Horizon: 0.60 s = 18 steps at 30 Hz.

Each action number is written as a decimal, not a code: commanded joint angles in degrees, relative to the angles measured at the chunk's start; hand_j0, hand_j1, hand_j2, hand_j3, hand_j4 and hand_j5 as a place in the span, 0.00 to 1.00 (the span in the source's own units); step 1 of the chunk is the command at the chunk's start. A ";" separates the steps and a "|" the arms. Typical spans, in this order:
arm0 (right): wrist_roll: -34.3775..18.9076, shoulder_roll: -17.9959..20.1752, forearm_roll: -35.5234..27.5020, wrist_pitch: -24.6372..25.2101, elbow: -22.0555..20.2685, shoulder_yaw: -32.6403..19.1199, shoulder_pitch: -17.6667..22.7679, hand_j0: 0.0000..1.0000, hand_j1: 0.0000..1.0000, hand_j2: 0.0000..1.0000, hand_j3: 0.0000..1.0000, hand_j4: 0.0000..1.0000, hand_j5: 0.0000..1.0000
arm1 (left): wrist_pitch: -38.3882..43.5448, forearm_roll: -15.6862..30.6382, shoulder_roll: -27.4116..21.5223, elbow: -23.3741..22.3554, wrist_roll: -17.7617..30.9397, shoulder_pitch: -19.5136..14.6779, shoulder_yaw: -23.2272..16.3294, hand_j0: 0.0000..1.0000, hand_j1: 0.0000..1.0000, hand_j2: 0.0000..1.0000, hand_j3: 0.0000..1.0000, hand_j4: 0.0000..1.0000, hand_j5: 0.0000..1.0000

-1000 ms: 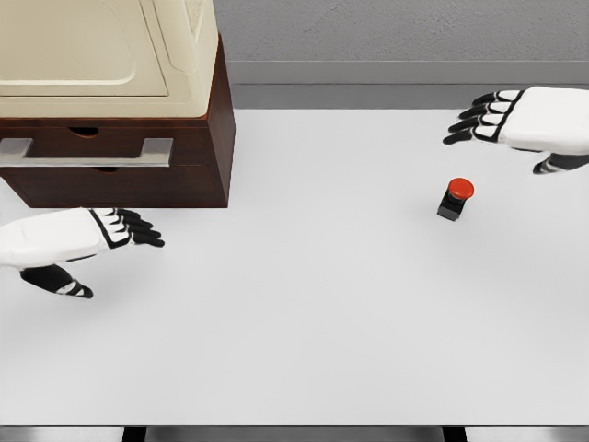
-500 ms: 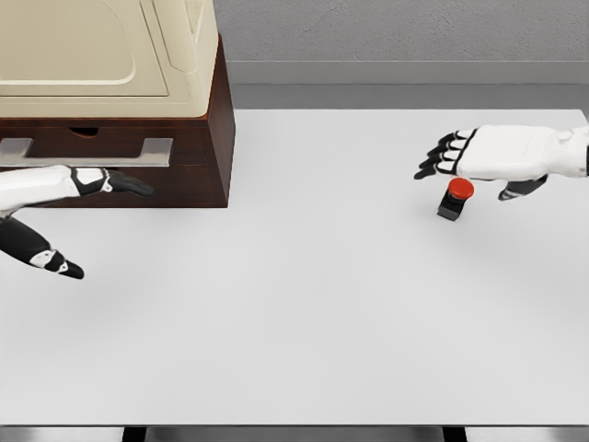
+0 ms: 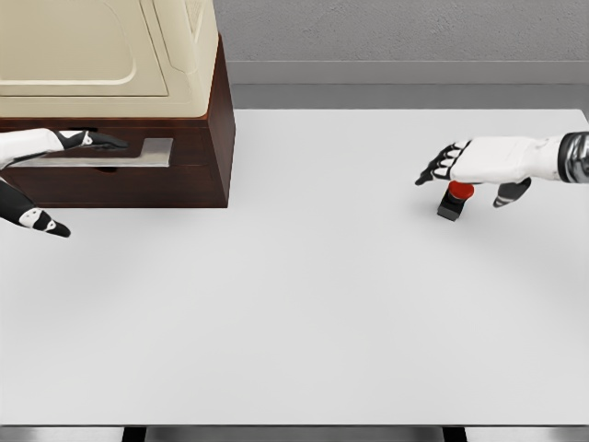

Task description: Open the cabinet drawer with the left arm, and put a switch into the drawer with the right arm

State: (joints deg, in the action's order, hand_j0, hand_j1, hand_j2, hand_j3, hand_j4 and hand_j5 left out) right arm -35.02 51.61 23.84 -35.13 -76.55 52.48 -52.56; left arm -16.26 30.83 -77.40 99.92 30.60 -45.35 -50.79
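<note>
Nothing is done yet: the drawer (image 3: 110, 170) looks closed, the left hand (image 3: 46, 143) reaches its handle (image 3: 138, 152) with fingers extended, and the right hand (image 3: 483, 161) hovers spread-fingered over the ungrasped switch (image 3: 455, 199).

There was one white table (image 3: 304, 304), and on it stood one dark wooden cabinet (image 3: 198, 157) with one drawer (image 3: 120, 180) bearing one silver handle (image 3: 147, 152). One cream-coloured appliance (image 3: 101, 46) sat on top of the cabinet. One switch (image 3: 455, 199) with a red button was on the table. Two robot hands showed: one left hand (image 3: 41, 143) and one right hand (image 3: 483, 161).
</note>
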 commanded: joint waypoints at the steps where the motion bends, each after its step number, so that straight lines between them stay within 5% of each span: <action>1: 0.02 -0.11 0.59 0.13 1.40 0.69 0.09 1.00 1.00 1.00 1.00 1.00 1.00 | 3.86 -1.64 0.06 -0.25 -0.27 -0.01 0.35 1.00 1.00 1.00 1.00 1.00 1.00; 18: 0.02 -2.13 1.47 0.13 4.21 2.18 -1.23 1.00 1.00 1.00 1.00 1.00 1.00 | 7.73 -6.30 0.14 -2.88 -3.35 0.87 -0.45 1.00 1.00 1.00 1.00 1.00 1.00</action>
State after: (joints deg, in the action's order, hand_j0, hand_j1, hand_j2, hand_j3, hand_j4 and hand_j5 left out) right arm -35.02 49.67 25.49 -35.11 -72.36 54.02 -54.23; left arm -8.90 24.80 -77.18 97.10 27.75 -44.48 -51.12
